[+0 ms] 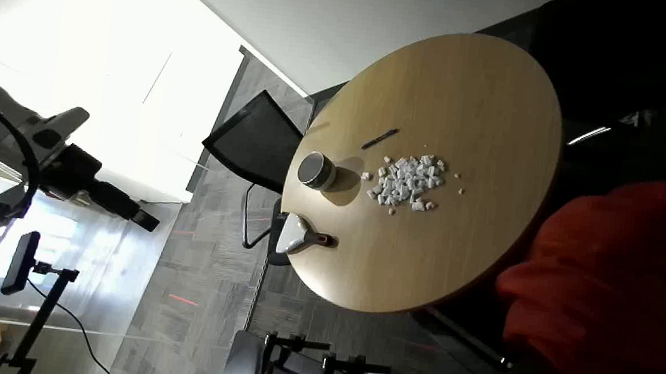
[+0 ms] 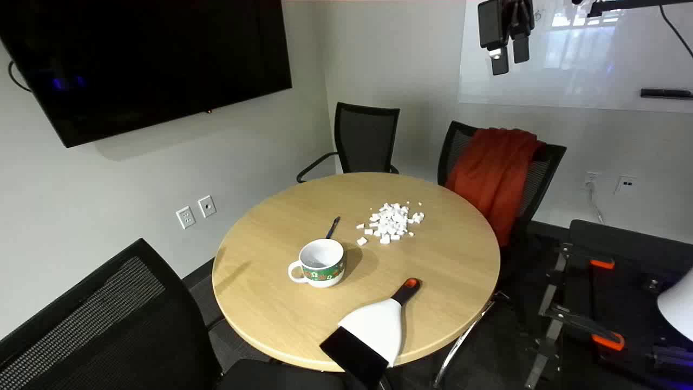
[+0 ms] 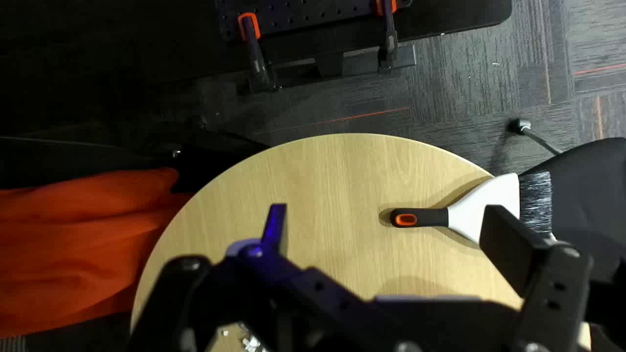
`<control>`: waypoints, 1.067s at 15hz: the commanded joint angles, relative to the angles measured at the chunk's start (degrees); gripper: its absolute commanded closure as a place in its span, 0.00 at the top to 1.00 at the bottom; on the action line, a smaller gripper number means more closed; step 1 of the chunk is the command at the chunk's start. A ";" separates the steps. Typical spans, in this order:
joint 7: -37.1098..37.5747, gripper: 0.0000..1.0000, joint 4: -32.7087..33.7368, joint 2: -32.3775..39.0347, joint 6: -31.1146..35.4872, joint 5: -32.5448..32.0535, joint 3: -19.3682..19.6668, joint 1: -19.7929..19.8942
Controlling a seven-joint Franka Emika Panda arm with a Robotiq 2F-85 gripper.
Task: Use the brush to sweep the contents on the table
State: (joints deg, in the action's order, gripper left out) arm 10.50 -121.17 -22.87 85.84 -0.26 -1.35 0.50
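The brush has a dark handle with an orange-lined hole, a white body [image 2: 378, 324] and black bristles. It lies at the round table's edge, bristles overhanging, in both exterior views [image 1: 295, 233] and the wrist view [image 3: 472, 208]. The contents, a heap of white bits [image 2: 391, 221], lie on the light wooden table [image 2: 260, 244], also in the other view [image 1: 406, 179]. Only a few bits [image 3: 252, 343] show at the wrist view's bottom; the gripper hides the rest. My gripper [image 3: 385, 215] is open and empty, well above the table, also in both exterior views [image 1: 144, 219] [image 2: 510, 58].
A white mug with a green band [image 2: 322, 265] stands near brush and heap. A slim dark pen [image 2: 333, 227] lies near the heap. Black chairs surround the table, one draped with red cloth [image 2: 490, 173]. A dark bench with orange-tipped clamps [image 2: 606, 292] stands beside it.
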 commanded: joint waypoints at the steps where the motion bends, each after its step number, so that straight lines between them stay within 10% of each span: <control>1: -0.09 1.00 0.09 0.04 -0.08 0.06 -0.20 0.26; 10: -0.09 1.00 0.09 0.04 -0.07 0.06 -0.20 0.26; 16: -21.01 1.00 -1.42 2.19 3.15 -1.04 0.85 -3.33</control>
State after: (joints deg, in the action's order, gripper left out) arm -3.08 -121.60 -21.78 86.64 -0.79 -1.34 -1.22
